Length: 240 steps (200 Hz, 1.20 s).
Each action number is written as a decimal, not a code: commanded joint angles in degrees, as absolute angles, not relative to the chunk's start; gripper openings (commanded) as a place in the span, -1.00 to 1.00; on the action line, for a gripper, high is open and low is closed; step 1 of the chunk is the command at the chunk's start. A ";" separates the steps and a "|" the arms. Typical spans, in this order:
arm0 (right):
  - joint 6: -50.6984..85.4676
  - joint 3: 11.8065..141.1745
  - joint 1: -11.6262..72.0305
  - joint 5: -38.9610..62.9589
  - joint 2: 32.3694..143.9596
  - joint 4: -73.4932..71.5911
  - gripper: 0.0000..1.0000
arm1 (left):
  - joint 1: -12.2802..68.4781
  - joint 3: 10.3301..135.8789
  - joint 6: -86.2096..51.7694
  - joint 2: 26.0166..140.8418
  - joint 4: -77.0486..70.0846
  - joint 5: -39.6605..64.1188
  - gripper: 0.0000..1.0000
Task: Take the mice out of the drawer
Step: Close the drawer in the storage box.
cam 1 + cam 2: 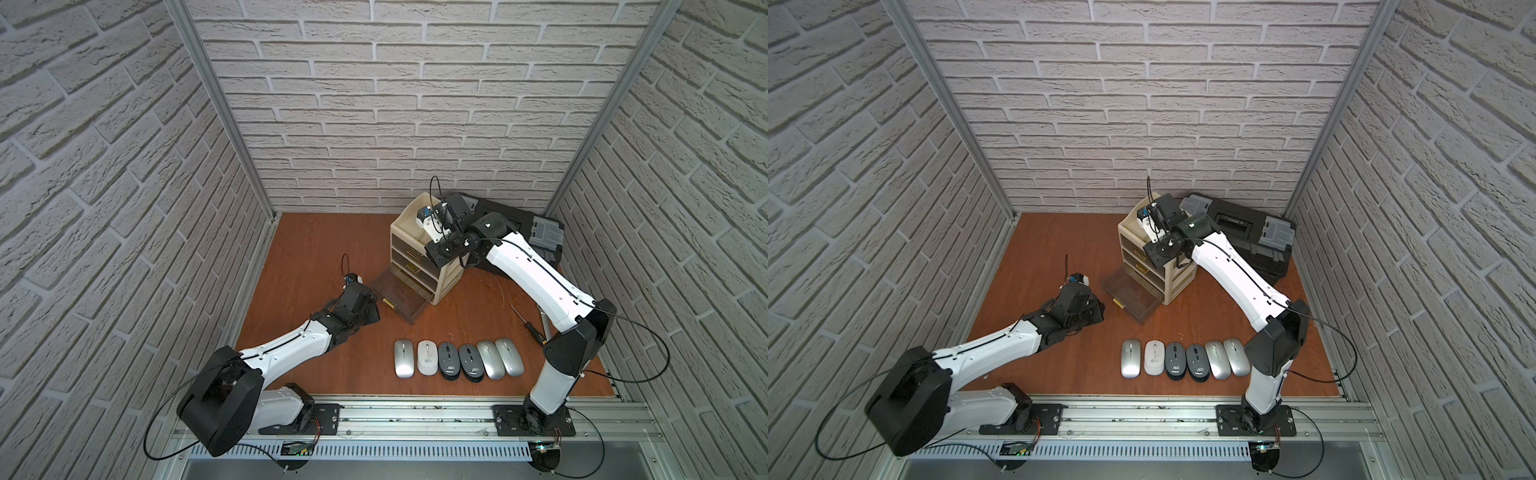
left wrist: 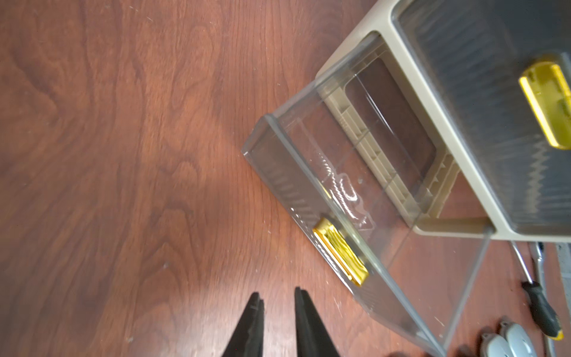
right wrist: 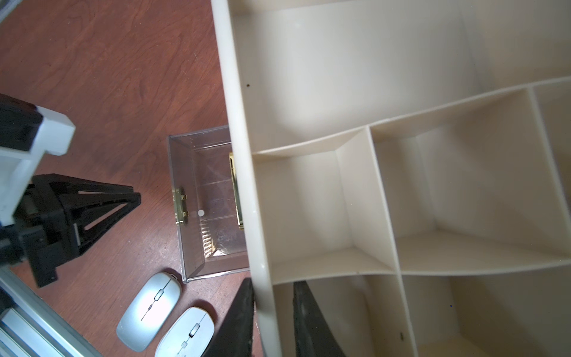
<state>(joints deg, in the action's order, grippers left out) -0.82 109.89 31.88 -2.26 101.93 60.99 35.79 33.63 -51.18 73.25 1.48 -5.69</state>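
Both top views look steeply down from high over the front rail (image 1: 415, 419), side by side, taking in the whole table (image 1: 316, 257) and 3 brick walls (image 1: 374, 104). The left wrist camera hangs low and close, facing the open drawer (image 2: 355, 185). The right wrist camera looks straight down onto the cabinet (image 3: 309, 77) top at close range. All 4 views share that drawer, and some of the mice (image 1: 449, 360).

Right gripper (image 3: 272, 282) straddling cream organizer rim (image 3: 239, 154), open clear drawer (image 3: 197, 173), 2 silver mice (image 3: 150, 310) nearby
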 commanded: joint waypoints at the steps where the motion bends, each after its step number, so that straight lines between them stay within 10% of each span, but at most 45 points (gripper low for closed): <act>1: -1.53 110.77 31.38 -1.68 102.99 60.99 -0.61 | 34.77 32.97 -49.98 75.60 -5.72 -4.22 -0.57; 63: -1.86 111.34 30.28 1.32 104.23 60.93 -0.95 | 33.22 32.52 -49.68 81.72 -14.27 -0.67 -0.60; 240: -0.76 110.19 27.95 13.03 103.62 58.76 -0.95 | 33.03 41.43 -52.33 96.75 -28.69 6.44 -0.53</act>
<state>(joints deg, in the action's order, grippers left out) -1.93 110.67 28.34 10.11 103.00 61.14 32.80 39.40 -51.27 94.48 -23.07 4.73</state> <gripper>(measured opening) 0.122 0.233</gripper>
